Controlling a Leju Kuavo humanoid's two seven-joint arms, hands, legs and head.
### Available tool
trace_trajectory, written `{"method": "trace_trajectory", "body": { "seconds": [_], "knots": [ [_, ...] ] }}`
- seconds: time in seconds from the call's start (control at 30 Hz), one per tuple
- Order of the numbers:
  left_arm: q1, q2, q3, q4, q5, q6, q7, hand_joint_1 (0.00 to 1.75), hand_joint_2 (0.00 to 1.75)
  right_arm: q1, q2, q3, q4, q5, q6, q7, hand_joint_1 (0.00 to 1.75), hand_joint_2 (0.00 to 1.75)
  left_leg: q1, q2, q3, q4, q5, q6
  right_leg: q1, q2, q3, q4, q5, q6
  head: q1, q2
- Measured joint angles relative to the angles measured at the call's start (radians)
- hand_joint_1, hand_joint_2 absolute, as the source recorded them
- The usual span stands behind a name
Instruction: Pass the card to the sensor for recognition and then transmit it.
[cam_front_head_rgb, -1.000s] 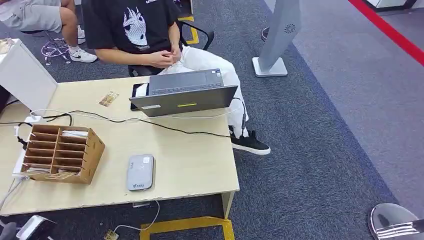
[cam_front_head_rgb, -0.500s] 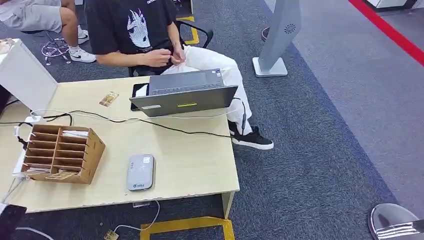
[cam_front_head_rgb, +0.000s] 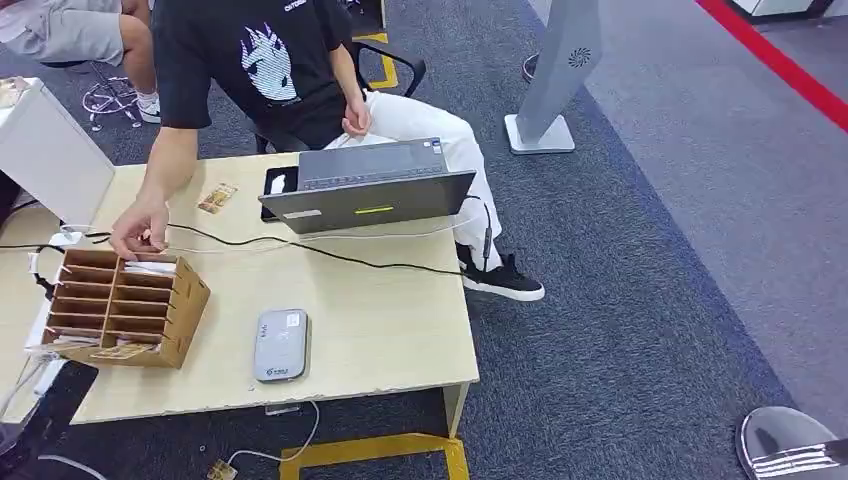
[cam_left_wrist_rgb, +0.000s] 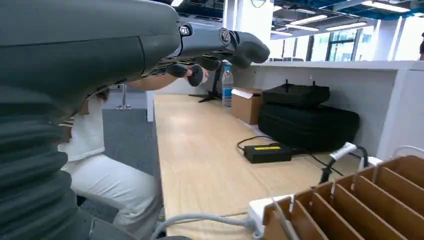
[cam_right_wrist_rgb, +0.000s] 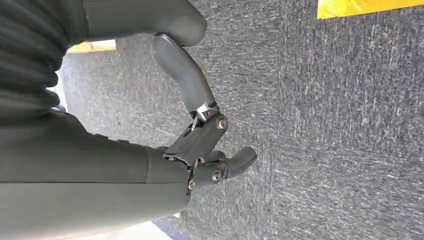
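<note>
Carpeted office floor all around, with a pale wooden desk (cam_front_head_rgb: 380, 330) up front. Cards sit in the wooden slot box (cam_front_head_rgb: 120, 305) at the desk's near left, slots running left to right; a person's hand (cam_front_head_rgb: 140, 235) is touching its far rim. Card reader (cam_front_head_rgb: 280, 345) lies just right of the box, long axis pointing near-to-far. Left hand (cam_left_wrist_rgb: 215, 47) is closer, raised over the desk, fingers loosely apart, holding nothing. Right hand (cam_right_wrist_rgb: 205, 145) hangs over carpet, fingers apart, also holding nothing. Cables (cam_front_head_rgb: 300, 245) cross the far side.

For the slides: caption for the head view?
Person's hand reaches the card rack; sensor waits beside it.
</note>
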Motion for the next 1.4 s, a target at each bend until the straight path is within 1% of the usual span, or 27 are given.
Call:
{"method": "trace_trajectory", "body": {
  "seconds": [0.17, 0.43, 0.6, 0.9, 1.03, 1.27, 1.33, 1.4],
  "knots": [
    [-0.06, -0.004, -0.073, 0.063, -0.013, 0.001, 0.007, 0.0, 1.75, -0.005, -0.003, 0.015, 0.0, 0.007, -0.01, 0.001, 0.0, 1.75, 0.0, 0.0, 0.0, 0.0, 0.0, 0.0, 0.0, 0.0, 0.0, 0.0, 0.0, 0.0, 0.0, 0.0],
    [-0.11, -0.013, -0.137, 0.112, -0.018, 0.002, 0.016, 0.0, 1.75, -0.007, -0.004, 0.022, 0.0, 0.01, -0.011, 0.001, 0.0, 1.75, 0.0, 0.001, 0.0, 0.0, 0.0, 0.0, 0.0, 0.001, -0.001, 0.0, 0.0, 0.0, 0.0, 0.0],
    [-0.116, -0.019, -0.146, 0.12, 0.003, 0.015, 0.051, 0.0, 1.75, -0.006, -0.004, 0.025, 0.0, 0.004, -0.013, 0.007, 0.0, 1.75, 0.0, 0.001, 0.0, 0.0, 0.0, 0.0, 0.0, 0.001, -0.001, 0.0, 0.0, 0.0, 0.0, 0.0],
    [-0.115, -0.029, -0.146, 0.12, 0.021, 0.011, 0.101, 0.0, 1.75, -0.007, -0.004, 0.031, 0.0, 0.0, -0.015, 0.013, 0.0, 1.75, 0.0, 0.001, -0.001, 0.0, 0.0, 0.0, 0.0, 0.001, -0.001, 0.0, 0.0, 0.0, 0.0, 0.0],
    [-0.115, -0.029, -0.146, 0.12, 0.021, 0.009, 0.102, 0.0, 1.75, -0.006, -0.004, 0.031, 0.0, 0.0, -0.016, 0.013, 0.0, 1.75, 0.0, 0.001, -0.001, 0.0, 0.0, 0.0, 0.0, 0.001, -0.001, 0.0, 0.0, 0.0, 0.0, 0.0],
    [-0.116, -0.029, -0.146, 0.12, 0.04, -0.037, 0.092, 0.0, 1.75, -0.007, -0.004, 0.037, 0.0, -0.001, -0.014, 0.013, 0.0, 1.75, 0.0, 0.001, 0.0, 0.0, 0.0, 0.0, 0.0, 0.001, -0.001, 0.0, 0.0, 0.0, 0.0, 0.0],
    [-0.121, -0.029, -0.148, 0.126, 0.059, -0.056, 0.076, 0.0, 1.75, -0.009, -0.004, 0.041, 0.0, -0.001, -0.01, 0.013, 0.0, 1.75, 0.0, 0.001, 0.0, 0.0, 0.0, 0.0, 0.0, 0.001, -0.001, 0.0, 0.0, 0.0, 0.0, 0.0],
    [-0.133, -0.029, -0.155, 0.142, 0.097, -0.086, 0.044, 0.0, 1.75, -0.012, -0.005, 0.044, 0.0, 0.003, -0.007, 0.013, 0.0, 1.75, 0.0, 0.001, 0.0, 0.0, 0.0, 0.0, 0.0, 0.001, -0.001, 0.0, 0.0, 0.0, 0.0, 0.0]
  ]
}}
